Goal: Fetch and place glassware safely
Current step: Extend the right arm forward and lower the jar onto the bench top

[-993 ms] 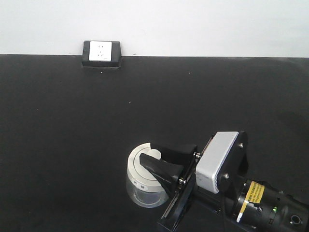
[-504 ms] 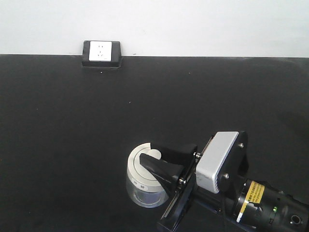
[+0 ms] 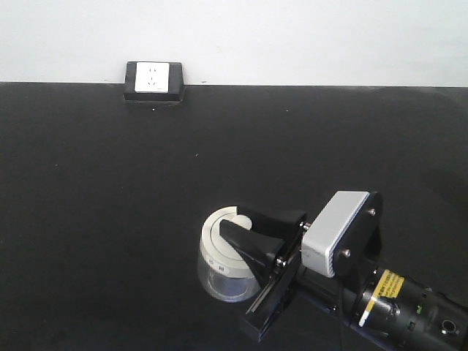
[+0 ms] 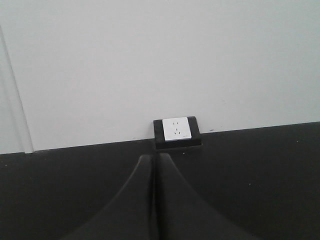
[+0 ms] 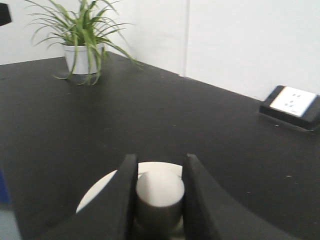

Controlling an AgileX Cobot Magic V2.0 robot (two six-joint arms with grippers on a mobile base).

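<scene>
Glass jar (image 3: 219, 276): displaced slightly rightward and upward in the front view. Right end effector (image 3: 235, 224): shifted with it, clamped on the lid knob (image 5: 159, 192); grey wrist housing (image 3: 334, 232) tilted slightly.

The right gripper (image 3: 238, 225) is straddling the knob (image 5: 160, 192) atop the jar (image 3: 218, 270) at the near side of the table (image 3: 88, 219); the socket box (image 3: 153, 80) is sitting well behind it, leftward (against the wall (image 3: 292, 36)), with a potted plant (image 5: 82, 37) standing farther off.

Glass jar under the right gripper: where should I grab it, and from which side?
Take the central knob of the lid from straight above: it stands upright and narrow, and the right gripper's fingers sit either side of it. The glass jar is wider. Whether the lid is fixed is unclear, so lift gently.
</scene>
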